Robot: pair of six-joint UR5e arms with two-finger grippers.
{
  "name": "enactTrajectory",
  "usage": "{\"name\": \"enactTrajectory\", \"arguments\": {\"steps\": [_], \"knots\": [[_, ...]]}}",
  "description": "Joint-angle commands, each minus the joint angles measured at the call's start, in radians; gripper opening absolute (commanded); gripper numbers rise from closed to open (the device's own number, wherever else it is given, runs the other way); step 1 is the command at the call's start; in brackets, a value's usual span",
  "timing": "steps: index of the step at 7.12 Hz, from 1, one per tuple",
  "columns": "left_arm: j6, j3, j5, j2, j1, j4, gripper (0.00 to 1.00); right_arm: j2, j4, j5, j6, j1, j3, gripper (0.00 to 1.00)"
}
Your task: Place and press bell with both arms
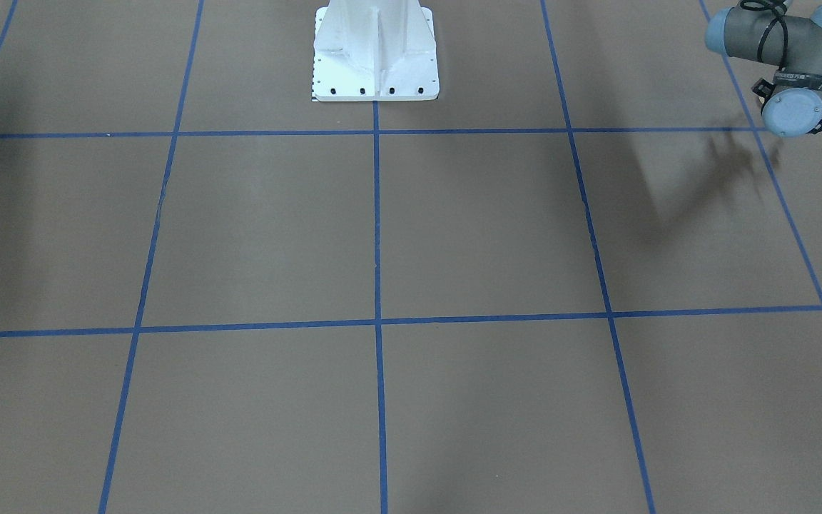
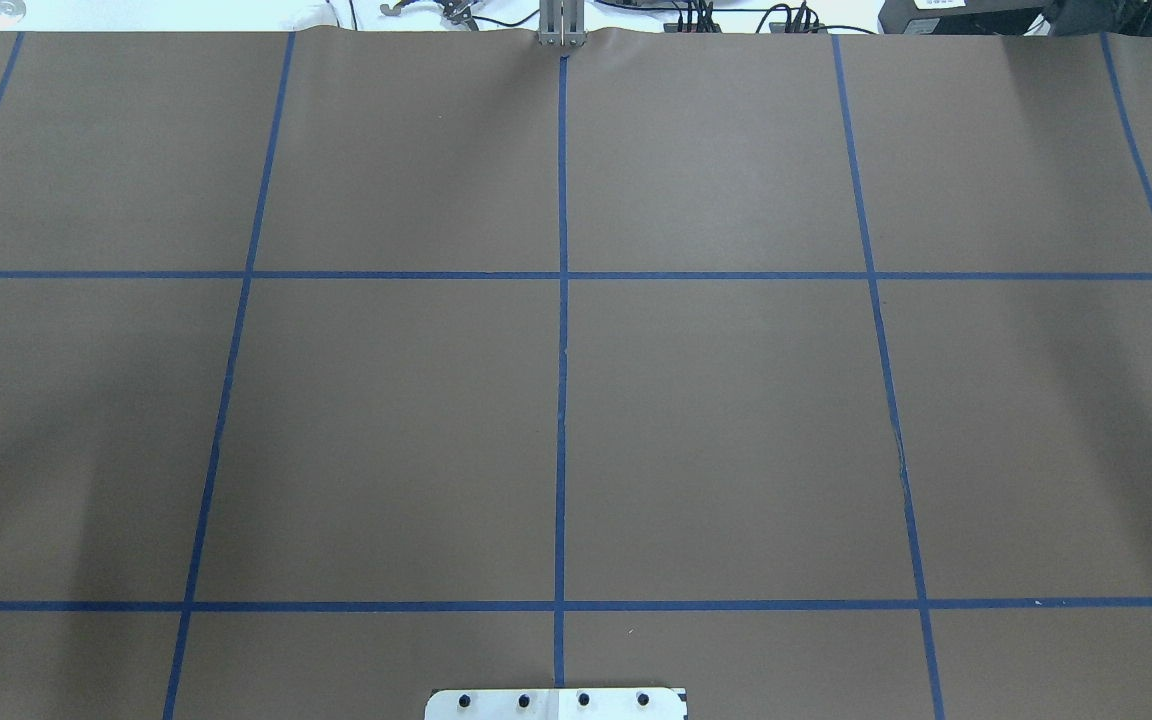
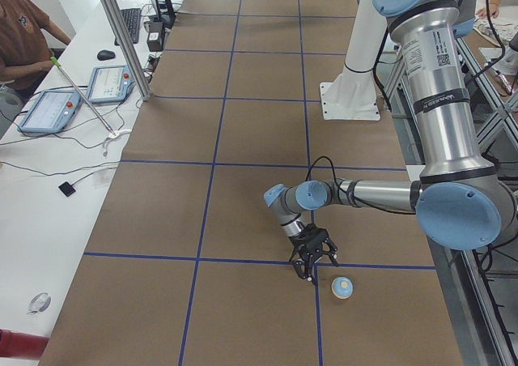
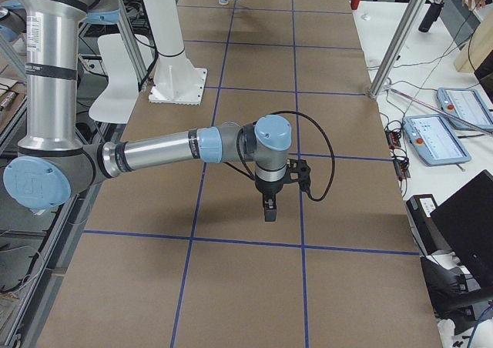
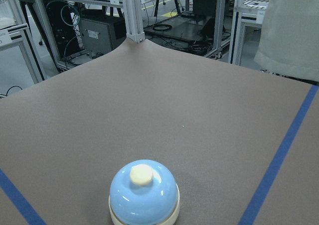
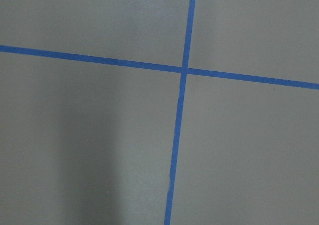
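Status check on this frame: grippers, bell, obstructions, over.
Left gripper low beside bell, not touching; jaws open. Right gripper hovering mid-table, state unreadable. Bell upright on the paper, unheld. Nothing between left gripper and bell.

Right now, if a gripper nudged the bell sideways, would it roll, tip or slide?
Probably slide: the bell sits upright on a wide flat rim, so rolling or tipping seems unlikely. Its glossy dome looks slippery to pinch and likely rigid.
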Motion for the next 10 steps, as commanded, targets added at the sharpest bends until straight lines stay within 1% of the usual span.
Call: {"name": "enactTrajectory", "arguments": {"steps": [1,5,6,7,9,10], "knots": [[-0.043,0.061,-0.008,0.0,0.005,-0.047,1.0,-0.002,-0.001,-0.001,0.001,0.0,0.01,1.0],[-0.066,0.08,-0.014,0.008,0.031,-0.053,1.0,0.006,-0.001,-0.003,0.001,0.0,0.018,1.0],[-0.075,0.08,-0.025,0.008,0.049,-0.061,1.0,0.011,0.001,-0.019,0.001,0.0,0.019,1.0],[-0.075,0.081,-0.06,0.008,0.088,-0.061,1.0,0.011,-0.001,-0.02,0.001,0.0,0.019,1.0],[-0.091,0.082,-0.06,0.008,0.102,-0.059,1.0,0.011,0.001,-0.02,0.001,0.0,0.019,1.0],[-0.091,0.082,-0.06,0.011,0.105,-0.055,0.95,0.006,-0.001,-0.02,0.001,0.0,0.019,1.0]]}}
